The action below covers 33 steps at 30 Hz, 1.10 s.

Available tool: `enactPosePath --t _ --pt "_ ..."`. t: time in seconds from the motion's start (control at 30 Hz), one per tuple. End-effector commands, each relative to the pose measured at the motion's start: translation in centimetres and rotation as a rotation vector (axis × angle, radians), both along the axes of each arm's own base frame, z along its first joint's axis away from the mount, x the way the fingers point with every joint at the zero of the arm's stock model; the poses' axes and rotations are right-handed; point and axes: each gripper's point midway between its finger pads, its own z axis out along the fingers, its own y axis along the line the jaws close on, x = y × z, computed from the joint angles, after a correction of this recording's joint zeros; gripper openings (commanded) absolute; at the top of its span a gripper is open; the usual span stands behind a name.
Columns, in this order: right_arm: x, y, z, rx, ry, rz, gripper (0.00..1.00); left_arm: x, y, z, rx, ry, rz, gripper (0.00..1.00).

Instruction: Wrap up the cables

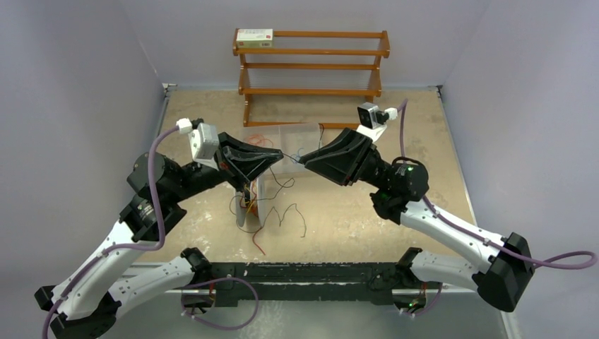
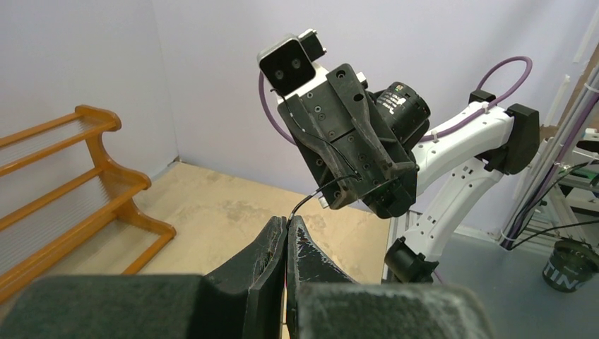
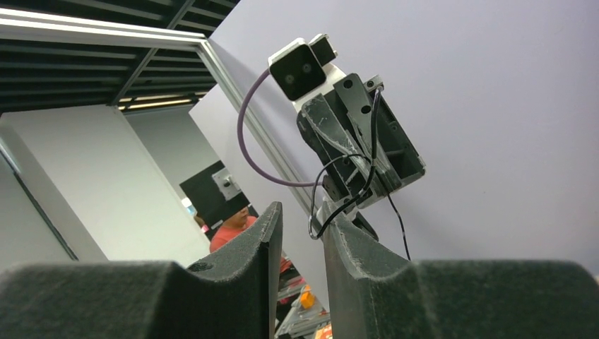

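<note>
Only overhead: red cable (image 1: 258, 244) on table (image 1: 367, 219).

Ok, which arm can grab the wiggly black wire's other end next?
Probably the right. The left gripper is pinched shut on the black wire, while the right gripper is open with the wire's loop at its tips.

Lavender walls (image 1: 78, 70) enclose a tan tabletop (image 1: 339, 219) with a 3-tier wooden rack (image 1: 311, 66)
</note>
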Motion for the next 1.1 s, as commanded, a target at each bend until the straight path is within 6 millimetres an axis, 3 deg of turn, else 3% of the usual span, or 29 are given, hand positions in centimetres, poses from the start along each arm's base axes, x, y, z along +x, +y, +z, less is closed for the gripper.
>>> enactPosePath --t 0.0,0.43,0.53,0.67,0.8,0.9,1.0,1.07 --pt "-1.1 -1.8 2.5 0.094 -0.063 -0.029 0.3 -0.8 0.0 0.4 -0.008 -0.034 -0.028 0.0" --pt "-0.5 -1.9 3.0 0.098 -0.061 -0.076 0.18 -1.1 0.4 0.3 0.002 -0.039 -0.025 0.0" --pt "-0.3 -1.8 3.3 0.095 -0.065 -0.089 0.0 -1.0 0.3 -0.1 0.005 -0.03 -0.031 0.0" --pt "0.1 -1.6 3.6 0.067 -0.081 -0.13 0.0 -0.6 0.3 -0.8 0.027 -0.011 -0.013 0.01" --pt "1.0 -1.3 2.9 -0.007 -0.068 -0.199 0.0 0.2 1.2 -1.3 0.032 0.032 0.061 0.34" --pt "1.2 -1.3 2.3 -0.07 -0.068 -0.233 0.0 1.1 2.1 -1.9 0.033 0.075 0.134 0.45" --pt "2.7 -1.6 1.3 -0.173 -0.066 -0.358 0.0 1.9 3.3 -2.5 0.032 0.118 0.215 0.57" --pt "3.7 -2.4 1.7 -0.238 -0.079 -0.459 0.0 2.4 4.4 -2.9 0.037 0.156 0.281 0.62"
